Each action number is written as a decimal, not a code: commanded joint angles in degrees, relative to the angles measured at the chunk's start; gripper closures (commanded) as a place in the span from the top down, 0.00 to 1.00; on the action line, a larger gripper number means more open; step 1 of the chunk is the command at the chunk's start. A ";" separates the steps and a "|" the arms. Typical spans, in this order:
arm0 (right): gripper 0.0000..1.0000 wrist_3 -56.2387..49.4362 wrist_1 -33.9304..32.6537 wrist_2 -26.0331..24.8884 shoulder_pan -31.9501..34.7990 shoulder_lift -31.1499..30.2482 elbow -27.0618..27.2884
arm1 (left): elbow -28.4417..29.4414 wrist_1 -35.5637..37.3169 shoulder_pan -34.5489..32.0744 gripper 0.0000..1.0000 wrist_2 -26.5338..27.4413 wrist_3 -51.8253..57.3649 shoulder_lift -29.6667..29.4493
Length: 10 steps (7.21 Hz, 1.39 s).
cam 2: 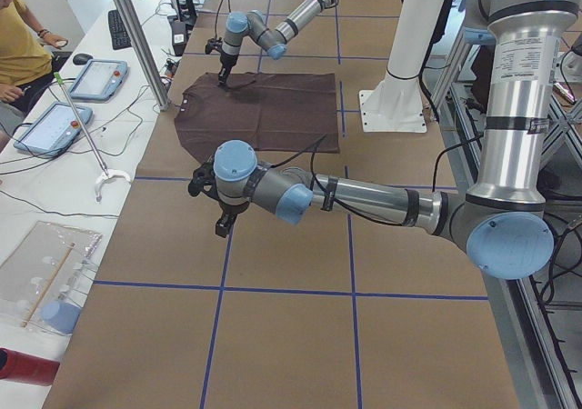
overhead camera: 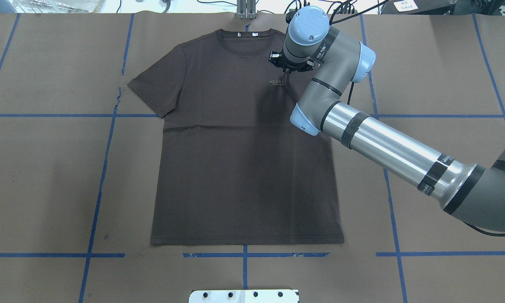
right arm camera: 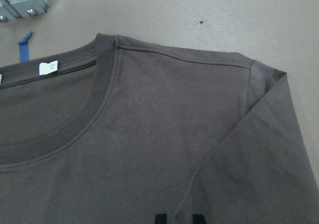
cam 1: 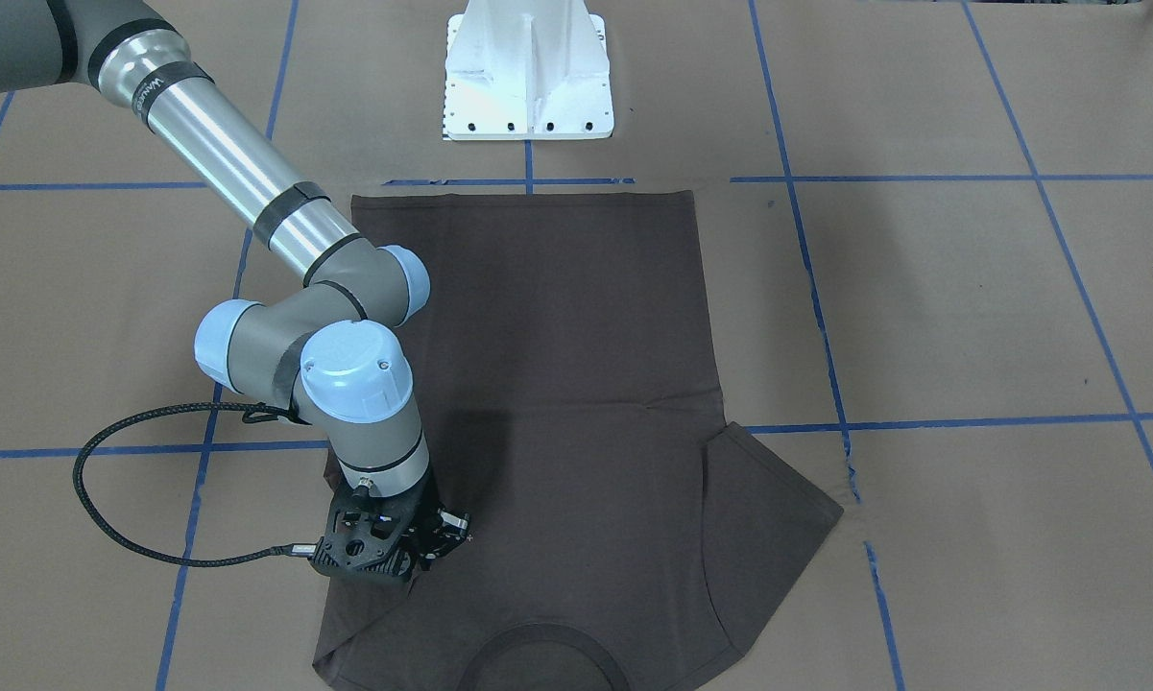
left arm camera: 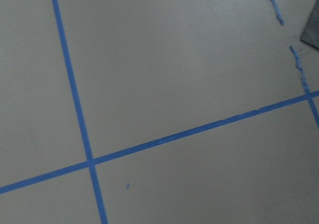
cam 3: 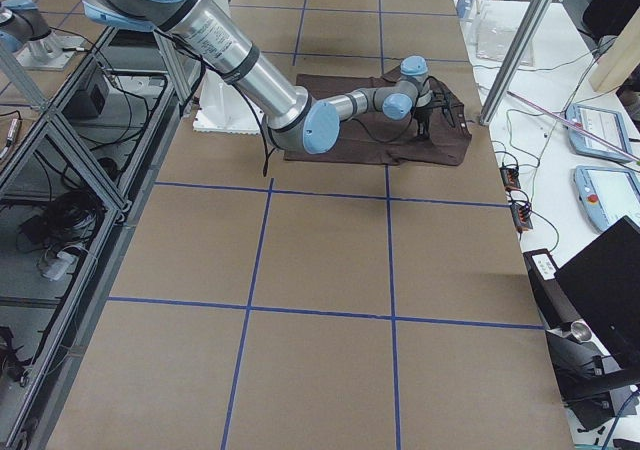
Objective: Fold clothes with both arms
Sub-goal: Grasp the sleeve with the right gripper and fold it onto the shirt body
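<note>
Folding looks barely started: shirt (overhead camera: 244,147) flat, right gripper (overhead camera: 289,69) over its collar-side shoulder, its fingers only slightly apart.

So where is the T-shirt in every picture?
Front-facing: T-shirt centre, collar at bottom.
Overhead: centre, collar at top.
Left side: far, upper middle.
Right side: far, upper middle.
Left wrist: perhaps a dark corner at the right edge; cannot tell.
Right wrist: collar and shoulder fill the view.
Shared landmark: the collar.
</note>
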 commanded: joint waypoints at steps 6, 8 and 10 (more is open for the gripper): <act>1.00 -0.24 0.56 6.27 2.49 -15.68 25.95 | 2.59 -10.65 10.58 1.00 0.46 -20.68 -9.36; 1.00 -0.67 0.56 9.19 4.86 -18.31 27.29 | 4.94 -10.57 11.11 1.00 0.46 -35.82 -14.94; 1.00 -4.36 0.39 9.63 7.85 -20.00 26.68 | 13.35 -11.18 17.07 1.00 8.15 -40.35 -22.34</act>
